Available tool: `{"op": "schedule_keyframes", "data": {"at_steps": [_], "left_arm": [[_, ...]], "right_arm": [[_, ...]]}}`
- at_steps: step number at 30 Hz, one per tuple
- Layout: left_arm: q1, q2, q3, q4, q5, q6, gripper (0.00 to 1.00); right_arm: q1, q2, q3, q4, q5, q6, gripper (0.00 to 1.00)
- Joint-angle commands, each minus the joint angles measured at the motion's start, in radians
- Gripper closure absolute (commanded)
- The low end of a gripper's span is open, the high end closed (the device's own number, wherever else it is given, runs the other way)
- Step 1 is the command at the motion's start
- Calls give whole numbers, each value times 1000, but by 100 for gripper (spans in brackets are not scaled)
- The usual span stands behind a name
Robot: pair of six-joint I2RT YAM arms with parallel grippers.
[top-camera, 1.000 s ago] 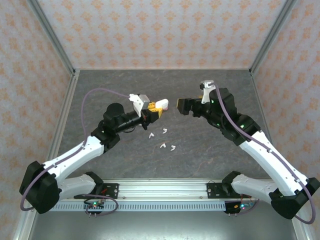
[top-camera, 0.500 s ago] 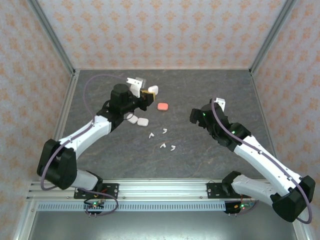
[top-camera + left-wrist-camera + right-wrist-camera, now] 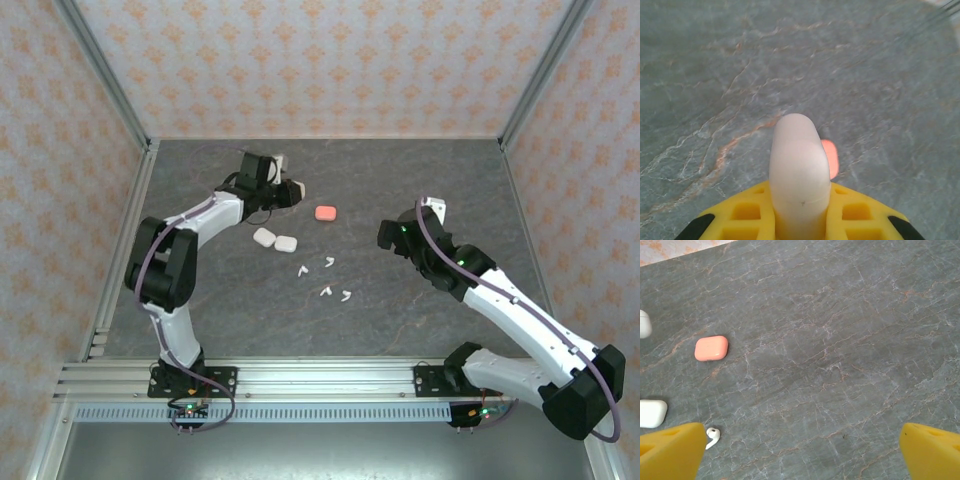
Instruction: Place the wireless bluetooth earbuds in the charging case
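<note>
Top external, earbuds (image 3: 328,262): four white, loose on table (image 3: 380,325) at frame centre.
Left gripper (image 3: 292,190): clenched on white case (image 3: 799,170), upper left.
Right gripper (image 3: 802,445): fingers spread, empty, right of centre.
Pink case (image 3: 325,212): between grippers.

Smooth matt white plastic case (image 3: 799,170), veined grey stone-look tabletop (image 3: 840,340)

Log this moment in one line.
left tool: shut on white case | right tool: open | earbuds: loose on table

No legible text or markings anywhere
</note>
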Motion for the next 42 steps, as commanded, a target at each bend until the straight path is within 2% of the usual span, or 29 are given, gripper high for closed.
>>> {"op": "schedule_keyframes", "data": {"at_steps": [1,6,15,21,25,27,34,39,42], "left_arm": [[-3,64,91,-130,58,0,99],[-3,143,159,-220,76,50,93],[-3,223,186,-257,88,56,82],[-3,220,202,-300,58,90,66],[3,204,214,-330,48,120,50],[8,183,214,-341,41,142,46],[49,39,171,-332,76,181,44],[59,-169,49,-213,78,166,45],[59,-296,-38,-120,66,119,45]], "right_arm": [[-3,-4,-9,-12,14,-21,1],[-3,-6,-11,-22,15,-27,1],[-3,-7,-11,-38,16,2,1],[-2,-22,-11,-66,9,43,1],[-3,-52,-5,-81,22,71,1],[-3,-65,0,-88,26,84,1],[-3,-56,34,-83,-40,99,1],[-3,22,79,-48,-113,37,1],[-3,105,143,-46,-168,-72,1]]}}
